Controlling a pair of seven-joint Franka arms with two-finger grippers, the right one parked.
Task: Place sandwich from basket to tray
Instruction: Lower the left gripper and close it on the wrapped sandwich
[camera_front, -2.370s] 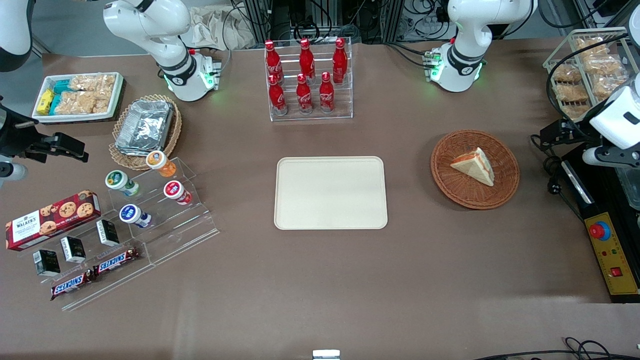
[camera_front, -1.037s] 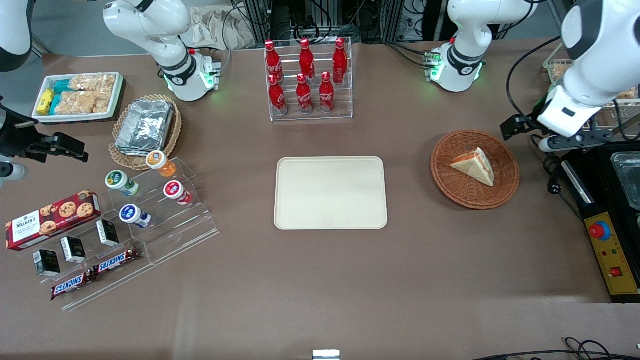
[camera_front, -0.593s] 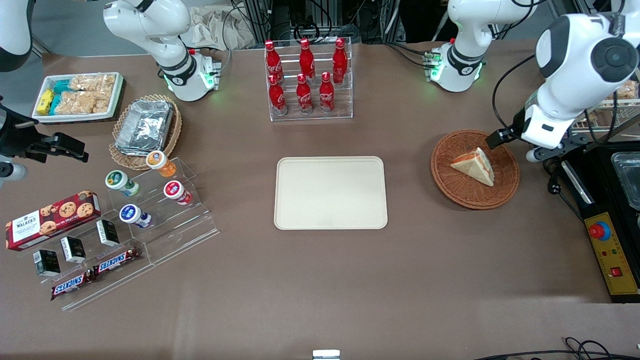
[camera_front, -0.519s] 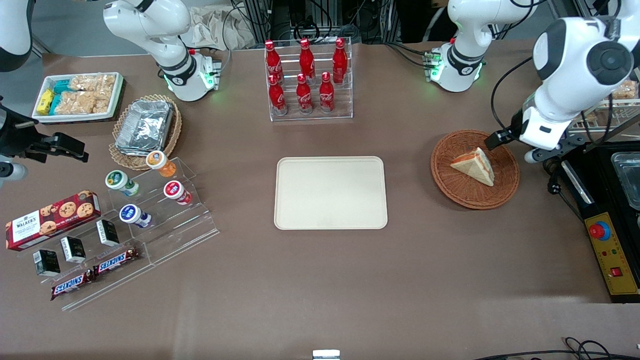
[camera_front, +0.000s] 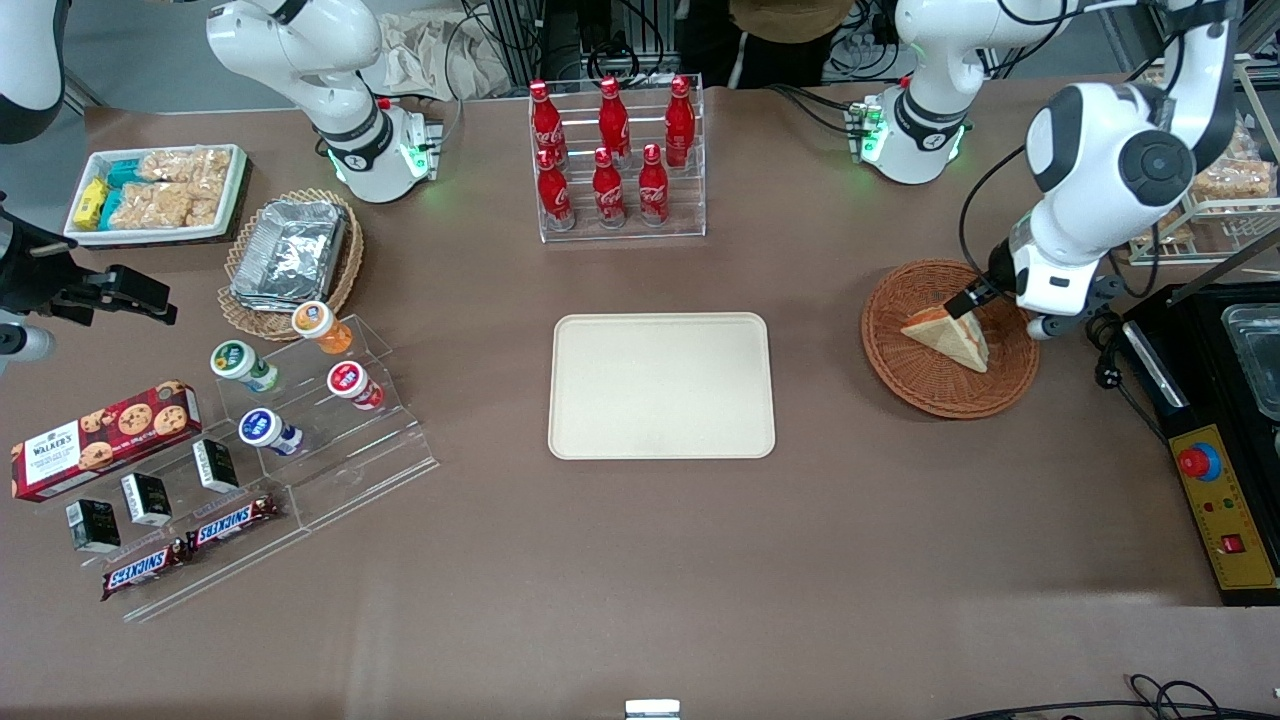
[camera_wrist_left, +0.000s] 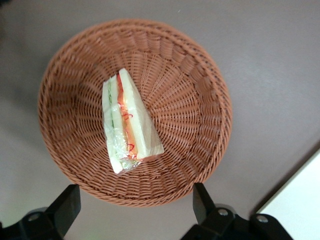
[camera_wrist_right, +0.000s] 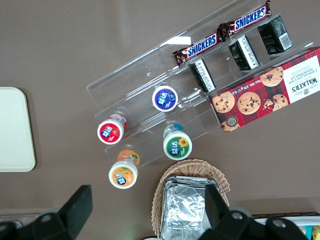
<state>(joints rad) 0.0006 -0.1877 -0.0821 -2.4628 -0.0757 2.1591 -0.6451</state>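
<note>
One wrapped sandwich (camera_wrist_left: 128, 123), red-green filling showing, lies in basket (camera_wrist_left: 200, 100); tool (camera_wrist_left: 135, 212) hovers above, fingers spread.

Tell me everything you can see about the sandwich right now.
The sandwich is a triangular wedge of pale white bread with red and green filling showing along its edge, apparently wrapped in clear film. It lies on its side in the reddish-brown wicker basket, near the middle, touching only the weave. The gripper hovers above it, open, fingers apart and not touching it. The cream tray has nothing on it.
</note>
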